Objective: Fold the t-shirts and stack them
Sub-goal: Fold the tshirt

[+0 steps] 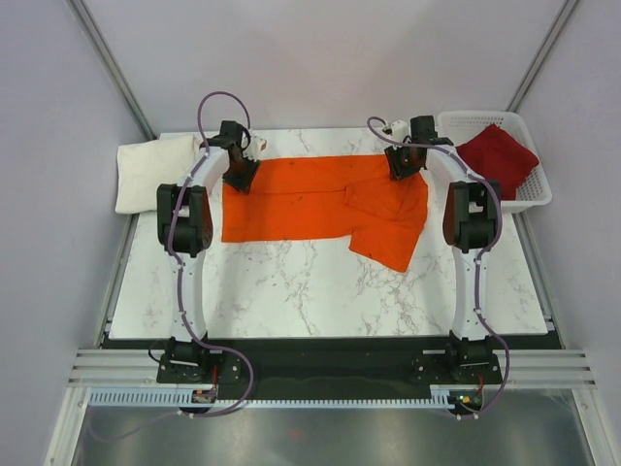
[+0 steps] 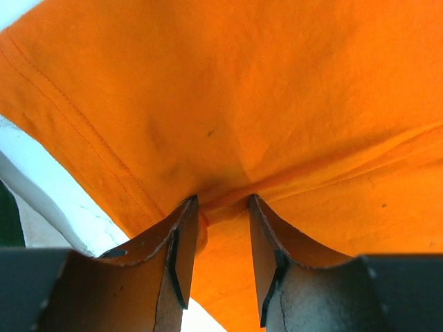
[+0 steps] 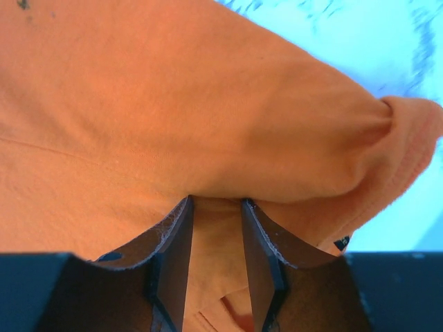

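The bright orange t-shirt [image 1: 320, 199] lies spread across the far half of the marble table [image 1: 320, 286], its right part folded over into a slanting flap. My left gripper [image 1: 241, 177] is down on the shirt's far left corner. My right gripper [image 1: 403, 167] is down on its far right part. In the left wrist view the jaws [image 2: 222, 202] stand apart, tips pressed into orange cloth [image 2: 242, 90] that puckers between them. The right wrist view shows the same: open jaws [image 3: 216, 203] with orange cloth [image 3: 173, 104] lying between them. Neither is closed on the cloth.
A folded cream-white t-shirt [image 1: 150, 170] sits at the table's far left corner. A dark red t-shirt [image 1: 497, 155] lies crumpled in the white lattice basket [image 1: 539, 194] at the far right. Grey walls close in on both sides.
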`<state>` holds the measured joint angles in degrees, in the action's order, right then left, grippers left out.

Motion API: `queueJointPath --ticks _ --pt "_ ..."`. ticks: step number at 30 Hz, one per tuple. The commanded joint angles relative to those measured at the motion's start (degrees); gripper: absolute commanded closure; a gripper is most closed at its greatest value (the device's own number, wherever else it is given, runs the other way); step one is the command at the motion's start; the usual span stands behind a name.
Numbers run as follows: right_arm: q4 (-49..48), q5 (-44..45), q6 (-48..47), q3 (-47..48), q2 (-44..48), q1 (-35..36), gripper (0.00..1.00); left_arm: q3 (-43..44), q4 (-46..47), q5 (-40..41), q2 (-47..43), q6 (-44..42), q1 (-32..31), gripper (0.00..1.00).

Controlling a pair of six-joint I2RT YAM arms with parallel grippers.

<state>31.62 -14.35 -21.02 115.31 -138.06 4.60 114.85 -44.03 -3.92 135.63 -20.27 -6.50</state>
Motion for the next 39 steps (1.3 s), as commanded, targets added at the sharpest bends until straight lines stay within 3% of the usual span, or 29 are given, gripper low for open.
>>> queueJointPath --ticks 1,7,12,16,18,20,24,29,39 --pt "0.3 3.4 0.4 3.9 -4.1 -1.1 0.57 1.7 -0.3 1.9 3.1 -2.7 0.1 0.57" --pt "2.3 1.9 -2.0 1.0 1.6 -1.1 0.57 3.1 -0.1 3.3 -3.4 -1.4 -0.3 0.57" --pt "-2.0 -3.4 -7.6 -13.5 20.5 -1.0 0.53 -1.8 -0.1 2.8 -19.2 -1.0 -2.2 0.50" --pt "-1.7 -14.5 -20.9 -29.8 34.2 -0.8 0.53 -11.2 -0.9 0.0 -27.5 -2.0 -2.6 0.43" --pt "3.6 -17.5 -33.6 -38.4 39.9 0.4 0.53 -17.2 -1.2 -0.6 -30.1 -2.6 -2.6 0.43" --pt "11.9 -17.6 -46.8 -44.1 44.3 1.9 0.53 -21.2 -1.1 -2.8 -31.7 -2.8 -2.5 0.43" --pt "15.7 -16.4 -60.0 -62.2 52.6 4.3 0.53 -30.4 1.7 -5.2 -34.0 -1.6 -2.5 0.44" --pt "12.3 -14.7 -64.2 -74.2 59.4 6.7 0.52 -32.4 2.4 -5.1 -33.8 0.2 -2.5 0.45" --pt "8.8 -12.0 -61.0 -73.8 61.2 8.1 0.52 -35.1 2.6 -5.9 -35.7 0.1 -2.5 0.46"
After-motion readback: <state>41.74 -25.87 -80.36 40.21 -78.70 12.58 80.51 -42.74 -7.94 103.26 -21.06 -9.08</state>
